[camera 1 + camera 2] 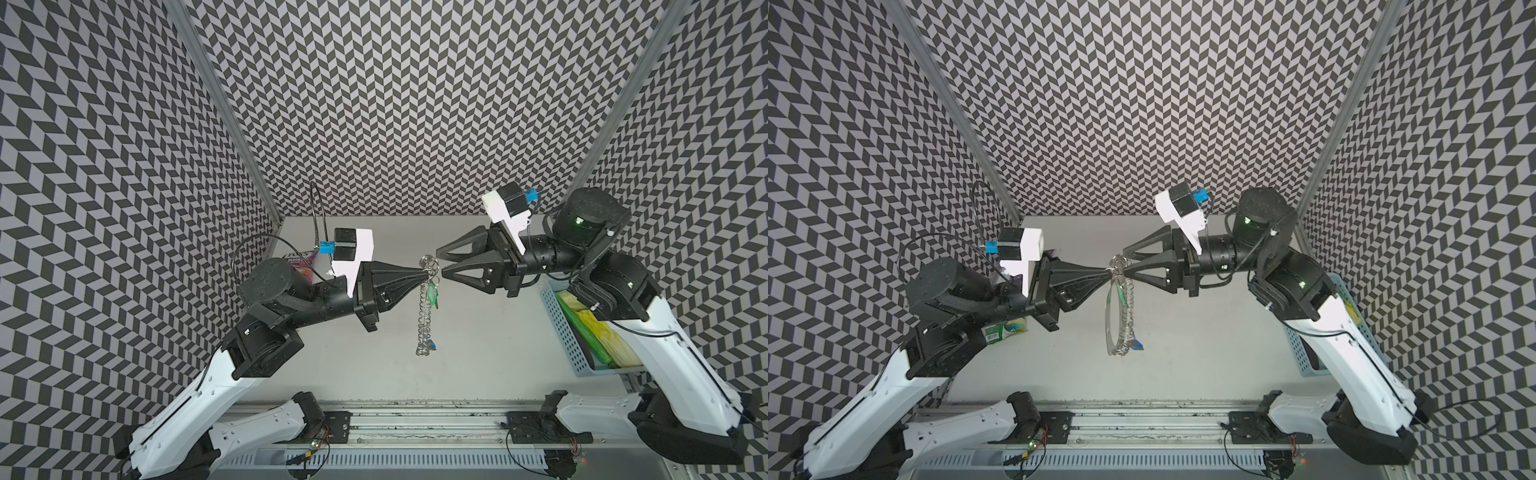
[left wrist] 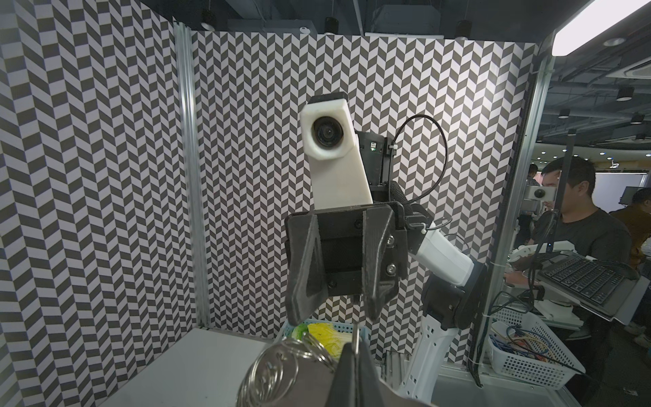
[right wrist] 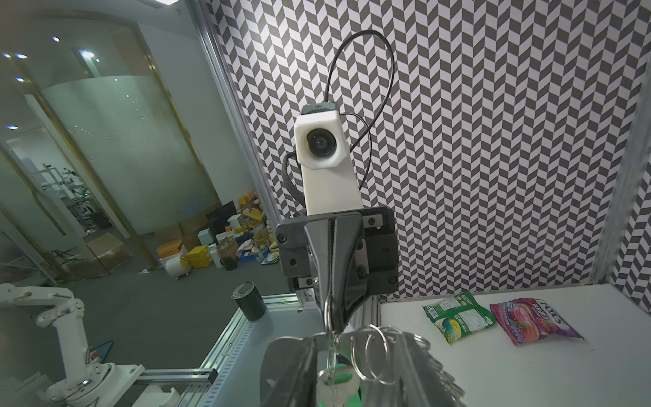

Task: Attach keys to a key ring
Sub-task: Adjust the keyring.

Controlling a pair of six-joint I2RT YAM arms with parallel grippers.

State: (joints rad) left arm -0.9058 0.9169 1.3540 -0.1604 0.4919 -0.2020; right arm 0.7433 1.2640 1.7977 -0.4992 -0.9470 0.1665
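The left gripper [image 1: 423, 272] has its fingers pressed together on the top end of the key ring [image 1: 424, 320], which hangs edge-on over the middle of the gray worktop [image 1: 478, 353] with its fringe of silver wire rings running down its length. The green-tagged key [image 1: 433, 292] hangs from a ring near the top of the key ring, just below the pinch. One blue-tagged key dangles at the key ring's lower end.

Facing the key ring's top from the opposite side, the right gripper [image 1: 441, 262] has its fingers spread apart, their tips level with the uppermost rings and just beside them. In the right wrist view the green tag and a cluster of rings lie between those fingers. Whether either finger touches metal cannot be told.

A pale blue perforated basket [image 1: 565, 332] of green and yellow items sits well apart from the key ring on the right arm's side. A green snack packet [image 3: 458, 315] and a pink berry packet [image 3: 532, 319] lie well apart from it on the left arm's side.
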